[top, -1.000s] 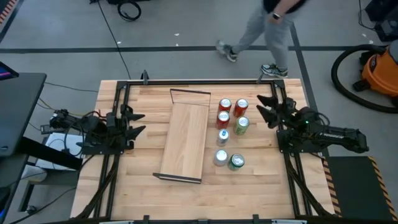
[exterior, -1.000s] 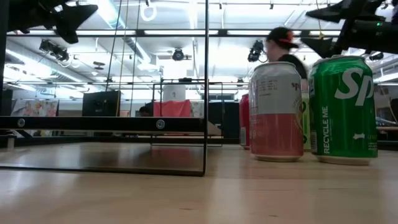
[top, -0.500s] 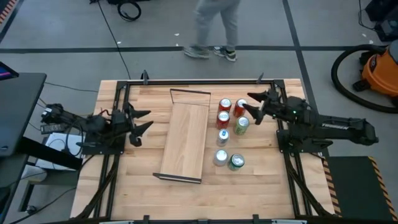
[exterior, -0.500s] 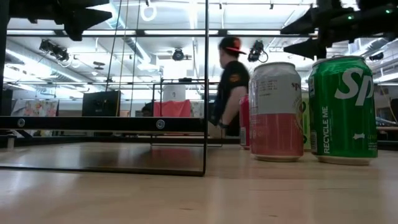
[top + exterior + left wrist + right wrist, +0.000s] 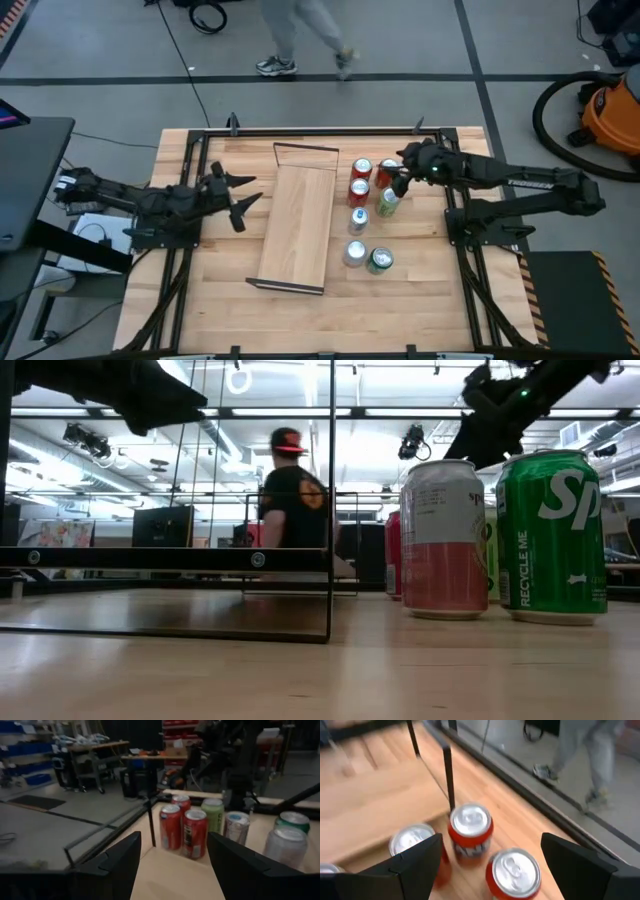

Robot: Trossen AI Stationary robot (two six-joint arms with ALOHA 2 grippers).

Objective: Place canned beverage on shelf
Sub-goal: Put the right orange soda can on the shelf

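My right claw [image 5: 398,172] hangs spread wide over the red can [image 5: 513,871] at the cluster's one o'clock; I should centre before descending (neighbours crowd close). The shelf [image 5: 297,225] waits at nine o'clock.

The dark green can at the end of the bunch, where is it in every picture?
High view: the green can is lower middle, right of the shelf.
Low view: far right, big and close.
Left wrist view: right edge, only its top shows.
Right wrist view: not in it.
Landmark: the pale can right beside it, seen in the low and left wrist views too.
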